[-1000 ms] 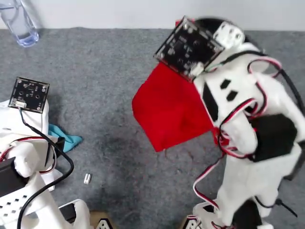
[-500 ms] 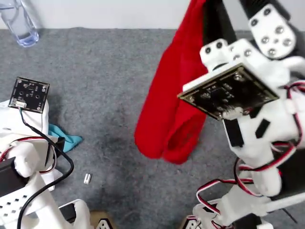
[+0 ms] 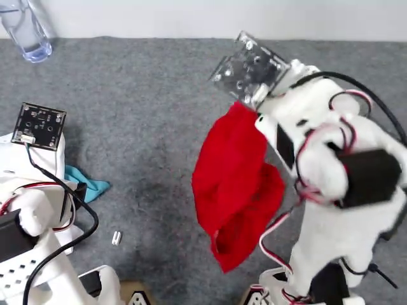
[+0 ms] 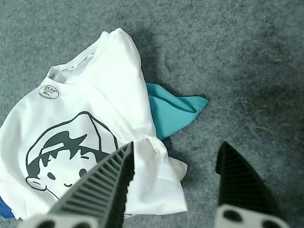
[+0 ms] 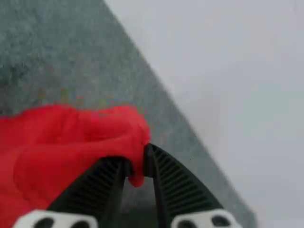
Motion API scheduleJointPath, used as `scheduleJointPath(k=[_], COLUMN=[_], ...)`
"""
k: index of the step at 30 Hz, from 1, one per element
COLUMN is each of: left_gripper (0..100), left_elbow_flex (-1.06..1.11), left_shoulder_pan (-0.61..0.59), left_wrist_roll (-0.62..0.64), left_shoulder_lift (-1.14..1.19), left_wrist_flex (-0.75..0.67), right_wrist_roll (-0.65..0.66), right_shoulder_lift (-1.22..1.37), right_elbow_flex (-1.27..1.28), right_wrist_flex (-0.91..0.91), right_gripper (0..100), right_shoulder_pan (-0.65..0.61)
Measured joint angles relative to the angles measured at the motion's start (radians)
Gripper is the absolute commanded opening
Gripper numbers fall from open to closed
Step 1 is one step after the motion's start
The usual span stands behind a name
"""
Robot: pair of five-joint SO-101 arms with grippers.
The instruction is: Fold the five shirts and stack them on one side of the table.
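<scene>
Above the grey table (image 3: 140,114) we saw the right gripper (image 5: 137,160) pinching a red shirt (image 3: 229,184), the left gripper (image 4: 178,148) agape, a teal shirt (image 4: 173,113) half-hidden.

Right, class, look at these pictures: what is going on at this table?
The right arm has its jaws shut on a pinch of the red shirt, which hangs crumpled and unfolded over the grey table. The left arm hovers with jaws open above a white printed shirt, which lies partly over a teal cloth at the table's other side.

Bright even light, soft faint shadows
</scene>
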Motion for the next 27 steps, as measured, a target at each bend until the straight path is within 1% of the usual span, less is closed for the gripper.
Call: scheduleJointPath(k=[5, 9, 15, 20, 22, 23, 25, 27], left_gripper=[27, 27, 27, 27, 27, 27, 27, 27], left_elbow_flex=[0.000, 0.000, 0.000, 0.000, 0.000, 0.000, 0.000, 0.000], left_shoulder_pan=[0.000, 0.000, 0.000, 0.000, 0.000, 0.000, 0.000, 0.000], left_wrist_roll=[0.000, 0.000, 0.000, 0.000, 0.000, 0.000, 0.000, 0.000], left_shoulder_lift=[0.000, 0.000, 0.000, 0.000, 0.000, 0.000, 0.000, 0.000], left_wrist_flex=[0.000, 0.000, 0.000, 0.000, 0.000, 0.000, 0.000, 0.000], right_wrist_roll=[-0.002, 0.002, 0.071, 0.180, 0.210, 0.216, 0.222, 0.216], right_shoulder_lift=[0.000, -0.058, -0.212, -0.319, -0.328, -0.328, -0.322, -0.321], right_elbow_flex=[0.250, 0.473, 0.841, 1.142, 1.247, 1.290, 1.332, 1.333], right_wrist_flex=[0.000, 0.000, 0.000, -0.025, -0.092, -0.129, -0.184, -0.192], right_gripper=[0.8, 0.8, 0.9, 2.2, 7.3, 11.7, 22.9, 32.9], right_shoulder_pan=[0.060, 0.057, 0.025, 0.035, 0.081, 0.110, 0.166, 0.212])
